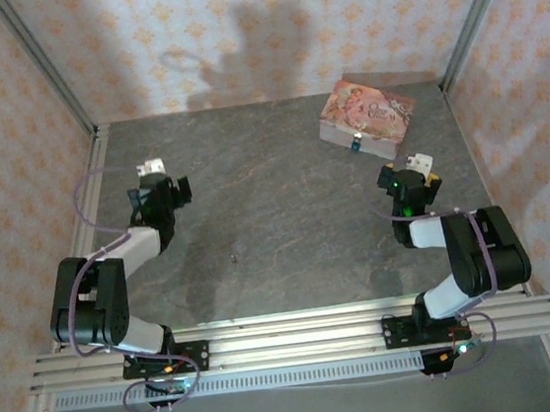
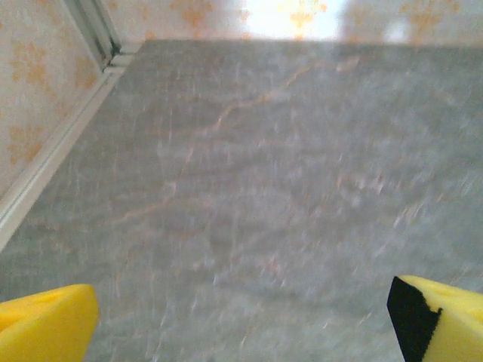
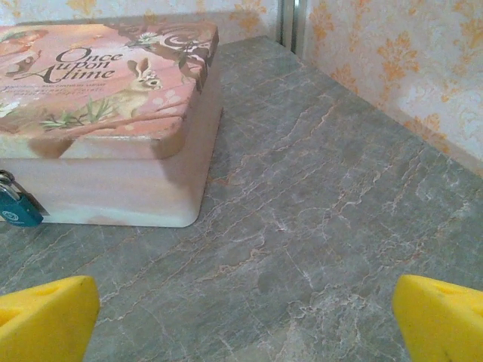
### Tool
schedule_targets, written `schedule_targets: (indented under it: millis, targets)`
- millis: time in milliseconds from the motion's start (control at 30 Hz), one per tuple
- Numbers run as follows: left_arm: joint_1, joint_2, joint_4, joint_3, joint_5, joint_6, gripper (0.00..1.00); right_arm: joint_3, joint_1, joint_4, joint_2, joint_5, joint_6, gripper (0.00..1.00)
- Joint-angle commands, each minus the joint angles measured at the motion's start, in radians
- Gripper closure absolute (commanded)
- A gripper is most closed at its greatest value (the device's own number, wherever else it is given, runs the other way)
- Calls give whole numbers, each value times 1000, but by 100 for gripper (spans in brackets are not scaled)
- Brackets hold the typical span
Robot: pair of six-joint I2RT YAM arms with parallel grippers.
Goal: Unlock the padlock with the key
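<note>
The padlock (image 1: 355, 143), tiny with a blue body and silvery shackle, hangs on the front of the pink floral box (image 1: 366, 112) at the back right. In the right wrist view the padlock (image 3: 16, 207) sits at the far left edge, against the box's front wall (image 3: 113, 188). The key (image 1: 234, 260) is a small dark sliver lying on the stone tabletop near the middle. My right gripper (image 1: 410, 173) stands open just in front of the box, its yellow fingertips (image 3: 45, 320) wide apart over bare table. My left gripper (image 1: 159, 187) is open at the left, yellow fingertips (image 2: 45, 324) apart, nothing between them.
Patterned walls enclose the grey marbled table (image 1: 286, 215) on three sides, with a metal rail (image 2: 53, 151) along the left edge. The aluminium frame (image 1: 290, 334) holding both arm bases runs along the near edge.
</note>
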Motion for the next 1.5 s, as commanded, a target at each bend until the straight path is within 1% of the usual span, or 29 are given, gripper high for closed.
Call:
schedule_targets:
  millis: [0,67,133,200,267,367,467,567,633,767,867,933,1067,1200,1267,1367,1467]
  targets:
    - [1,6,-263,161,46,-80,0,52,5,-176,-92,31,-9,1]
    - [-16,45,-299,249,112,-134,0,169,4,-422,-161,83,44,1]
    - [-46,101,-320,336,164,-178,0,268,0,-576,-184,89,105,1]
    - [-85,178,-353,442,193,-222,0,376,1,-718,-175,82,173,1]
    - [-132,277,-401,573,231,-257,0,514,-7,-924,-131,94,280,1]
    - [-196,451,-504,803,294,-283,3,688,-33,-1168,-36,81,421,0]
    - [-251,621,-621,1051,352,-293,6,800,-71,-1305,48,-35,489,0]
    - [-293,777,-706,1273,406,-310,9,862,-101,-1369,109,-140,524,2]
    - [-311,872,-739,1406,451,-332,11,881,-111,-1394,134,-178,546,4]
    - [-337,1040,-751,1636,562,-395,16,875,-116,-1386,157,-189,575,6]
    - [-353,1151,-743,1789,619,-435,20,893,-117,-1381,193,-208,580,9]
    - [-360,1207,-710,1859,653,-471,22,912,-118,-1385,220,-225,580,12]
    - [-369,1264,-582,1893,688,-561,24,935,-118,-1393,247,-236,578,14]
    - [-380,1299,-480,1894,699,-642,26,936,-118,-1419,234,-250,575,17]
    - [-389,1304,-485,1900,701,-643,27,925,-119,-1433,206,-250,570,18]
    - [-398,1296,-536,1899,693,-619,28,902,-115,-1450,142,-264,556,23]
    - [-400,1282,-579,1892,681,-605,28,904,-64,-1478,82,-246,545,26]
